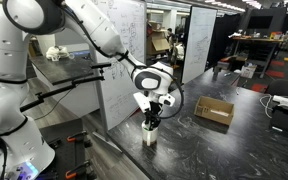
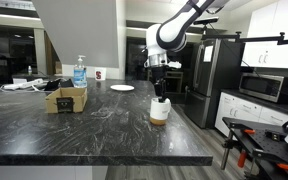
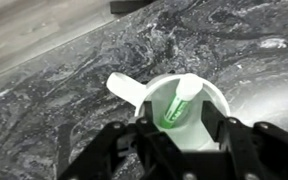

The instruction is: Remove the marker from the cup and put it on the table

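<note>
Dark, glossy, faintly mottled tabletop [image 2: 74, 135] fills this kitchen-like room. On it stands the small white cylindrical cup [image 2: 159, 113], well apart from the flat brown cardboard box [image 2: 66, 98], which sits off at nine o'clock in that exterior view. My black Robotiq claw [image 3: 180, 130] hangs directly above the cup, pointing down.

Through the wrist camera I see the slim green marker with a pale cap [image 3: 179, 102] leaning inside the cup, its cap toward the rim at one o'clock. The cup's white handle [image 3: 122, 88] sticks out at ten o'clock. The claw is released: its two fingers stand spread, one on each side of the marker, and neither touches it.

I judge this to be the reach, just ahead of the grasp. Next I need to drop a little further so the pads flank the cap while staying clear of the rim. Then I close gently and lift straight up so the cup does not tip.
</note>
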